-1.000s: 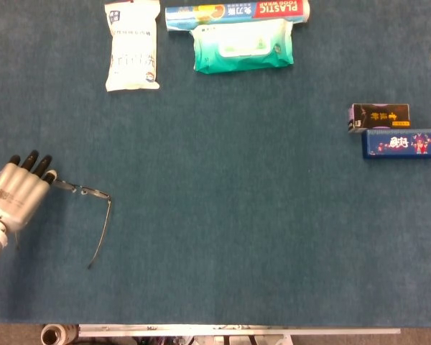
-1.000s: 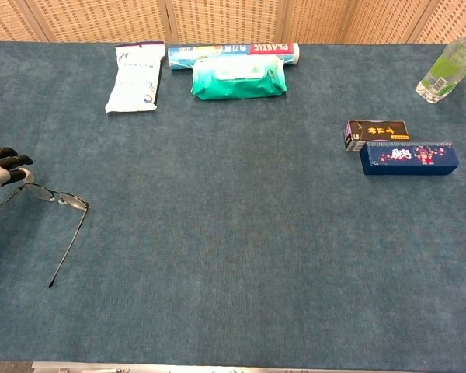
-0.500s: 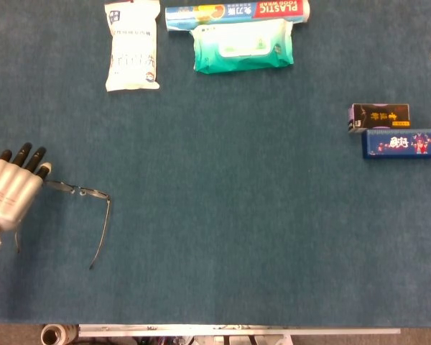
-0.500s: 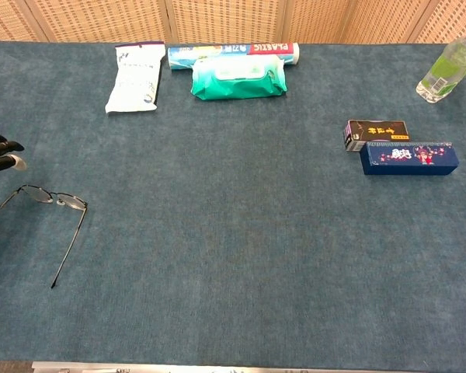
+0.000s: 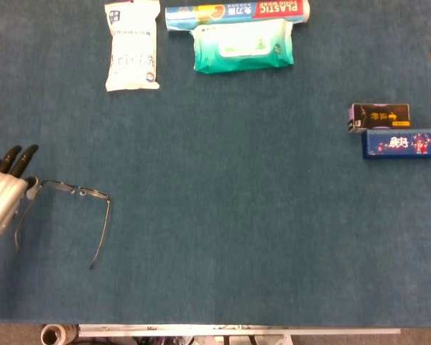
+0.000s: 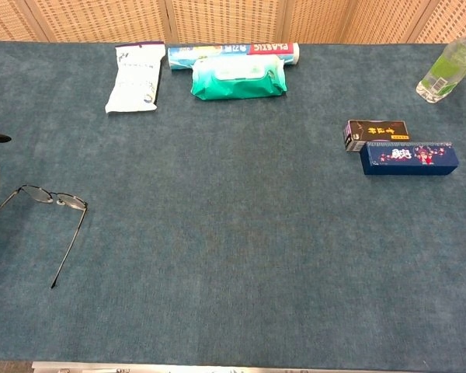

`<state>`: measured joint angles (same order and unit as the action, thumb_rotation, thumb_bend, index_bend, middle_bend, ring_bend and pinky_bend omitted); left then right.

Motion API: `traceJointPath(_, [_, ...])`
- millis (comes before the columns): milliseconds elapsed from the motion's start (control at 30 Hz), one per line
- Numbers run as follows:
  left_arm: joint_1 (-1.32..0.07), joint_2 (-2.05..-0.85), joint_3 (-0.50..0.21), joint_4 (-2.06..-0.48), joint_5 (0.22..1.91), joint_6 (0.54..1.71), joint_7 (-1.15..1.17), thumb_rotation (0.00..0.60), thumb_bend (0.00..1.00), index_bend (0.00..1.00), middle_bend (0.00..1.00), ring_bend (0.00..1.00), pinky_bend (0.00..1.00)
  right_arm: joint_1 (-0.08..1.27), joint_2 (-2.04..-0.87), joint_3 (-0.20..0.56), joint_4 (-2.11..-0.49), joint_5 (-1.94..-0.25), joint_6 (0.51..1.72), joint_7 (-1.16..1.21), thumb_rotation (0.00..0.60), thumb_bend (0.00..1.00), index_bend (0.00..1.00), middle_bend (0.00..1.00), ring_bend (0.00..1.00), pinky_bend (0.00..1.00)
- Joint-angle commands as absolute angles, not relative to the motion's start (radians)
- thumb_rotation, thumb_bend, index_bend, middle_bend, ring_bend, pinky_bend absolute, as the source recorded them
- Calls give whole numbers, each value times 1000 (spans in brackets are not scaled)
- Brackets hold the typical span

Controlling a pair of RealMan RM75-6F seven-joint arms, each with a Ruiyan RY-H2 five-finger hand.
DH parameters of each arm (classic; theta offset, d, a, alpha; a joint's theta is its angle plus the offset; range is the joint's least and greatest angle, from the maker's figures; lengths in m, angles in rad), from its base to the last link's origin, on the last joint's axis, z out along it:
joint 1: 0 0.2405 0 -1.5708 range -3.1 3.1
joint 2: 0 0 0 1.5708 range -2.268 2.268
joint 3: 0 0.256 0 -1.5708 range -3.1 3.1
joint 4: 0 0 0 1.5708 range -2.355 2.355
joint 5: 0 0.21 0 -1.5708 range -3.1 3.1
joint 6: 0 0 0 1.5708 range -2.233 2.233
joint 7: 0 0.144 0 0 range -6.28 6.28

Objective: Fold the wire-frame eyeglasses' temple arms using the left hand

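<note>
**Eyeglasses lay open beside the left hand**

The wire-frame eyeglasses lay flat on the blue surface near its left edge, both temple arms swung out. The left hand sat just beside the frame's left end, dark fingertips spread and holding nothing. The right hand was out of sight.

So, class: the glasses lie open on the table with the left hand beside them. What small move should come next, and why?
Probably bring the left hand back right, onto the nearer temple arm, to push it toward the lenses. Both arms of the eyeglasses lie unfolded on the table, and the hand at the frame's left end holds nothing.
</note>
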<state>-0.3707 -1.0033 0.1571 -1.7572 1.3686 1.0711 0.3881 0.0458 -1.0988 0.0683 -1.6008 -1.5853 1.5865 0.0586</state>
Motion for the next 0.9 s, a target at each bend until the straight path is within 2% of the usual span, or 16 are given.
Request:
traceJointPath(33, [-373, -1003, 157, -1763, 1360, 1047, 376, 600, 1000, 445, 9, 7, 193, 46, -1099, 68, -1600, -1585, 1586, 59, 600, 360, 523, 434, 263, 385])
traceJointPath(900, [-436, -1096, 109, -1715, 1310, 920, 377, 600, 1000, 423, 0, 0, 182, 43, -1090, 71, -1603, -1583, 1592, 73, 600, 360, 523, 434, 262, 385])
